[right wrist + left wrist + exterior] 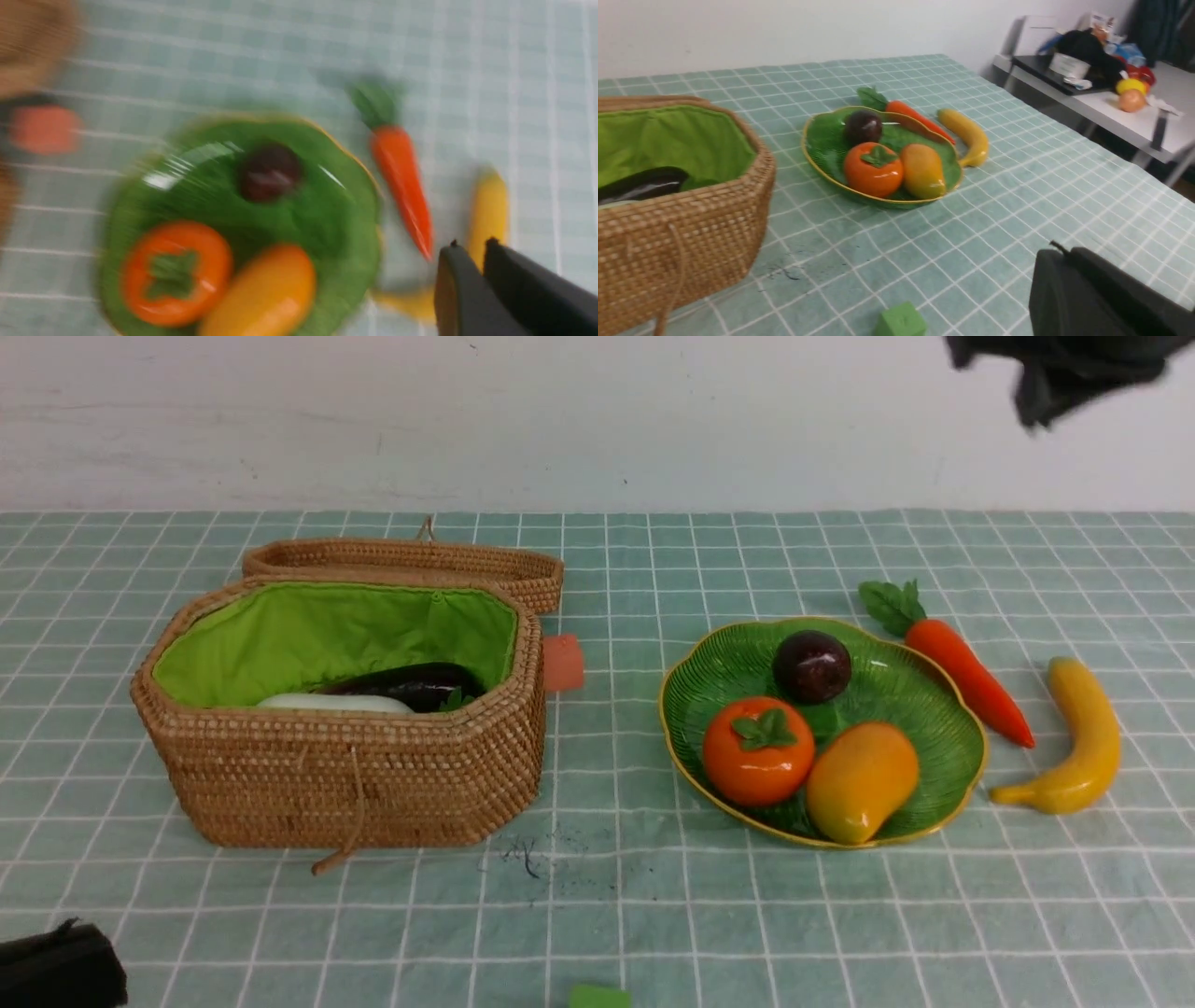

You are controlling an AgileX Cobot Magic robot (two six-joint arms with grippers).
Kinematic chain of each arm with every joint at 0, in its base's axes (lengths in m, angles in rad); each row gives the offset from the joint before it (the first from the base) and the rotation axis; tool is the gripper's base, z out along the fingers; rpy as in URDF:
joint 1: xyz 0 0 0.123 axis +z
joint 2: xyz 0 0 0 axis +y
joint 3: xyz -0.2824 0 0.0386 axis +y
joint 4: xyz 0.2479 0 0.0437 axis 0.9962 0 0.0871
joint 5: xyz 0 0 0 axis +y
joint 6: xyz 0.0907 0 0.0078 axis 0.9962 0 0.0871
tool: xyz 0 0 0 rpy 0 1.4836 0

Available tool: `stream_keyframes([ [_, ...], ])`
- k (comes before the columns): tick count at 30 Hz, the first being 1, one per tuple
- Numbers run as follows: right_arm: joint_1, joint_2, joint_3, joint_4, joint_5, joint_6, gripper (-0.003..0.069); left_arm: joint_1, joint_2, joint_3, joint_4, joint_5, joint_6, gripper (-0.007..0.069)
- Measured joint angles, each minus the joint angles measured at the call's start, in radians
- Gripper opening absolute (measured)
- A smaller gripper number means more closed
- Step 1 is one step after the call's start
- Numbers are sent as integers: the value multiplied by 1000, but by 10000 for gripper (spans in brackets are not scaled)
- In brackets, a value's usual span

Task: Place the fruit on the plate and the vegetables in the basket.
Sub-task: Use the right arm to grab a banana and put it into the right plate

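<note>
Jaws of the right gripper (469, 246) are closed to a thin slit with nothing between them. In the front view that arm is only a blurred dark shape cut off at the upper right corner. The left gripper (1062, 252) also has its jaws pressed together and empty. It sits in the front view's lower left corner, mostly out of frame.

The plate (719, 681), right of centre, holds 3 fruits: mangosteen (811, 665), persimmon (758, 751) and mango (861, 782). The carrot (966, 677) lies on the cloth (653, 896) just beside the plate's right edge, and the banana (1083, 737) lies further right.

The basket (355, 775), at left with its lid (411, 560) open behind, holds the eggplant (411, 683) and radish (331, 703), both partly hidden by its front wall. The right wrist view is smeared.
</note>
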Motion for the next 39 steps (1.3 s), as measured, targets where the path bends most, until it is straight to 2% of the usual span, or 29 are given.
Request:
stream_keyframes([
  [1,-20,0,42,11,-4,1,155,0,0,0,-3,0,5,-13],
  [3,-119,13,186,84,-77,7,250,0,0,0,-14,-6,22,-13],
  [4,-126,18,198,98,-86,7,268,0,0,0,-14,-7,22,-13],
  [5,-177,48,287,147,-184,7,349,0,0,0,-12,-9,26,-13],
  [7,-227,97,334,171,-253,10,437,0,0,0,-12,-10,26,-13],
  [10,-276,153,347,179,-304,15,508,0,0,0,-12,-10,26,-13],
  [14,-326,231,347,191,-369,16,552,0,0,0,-12,-10,26,-13],
  [18,-335,304,348,206,-427,16,545,0,0,0,-12,-10,26,-13],
  [24,-335,370,348,213,-452,13,487,0,0,0,-12,-10,26,-13],
  [30,-335,376,348,213,-437,-61,314,0,0,0,-12,-10,26,-13],
  [36,-335,361,340,185,-353,-121,317,0,0,0,-12,-10,26,-13],
  [39,-333,284,319,174,-219,-143,317,0,0,0,-12,-10,26,-13],
])
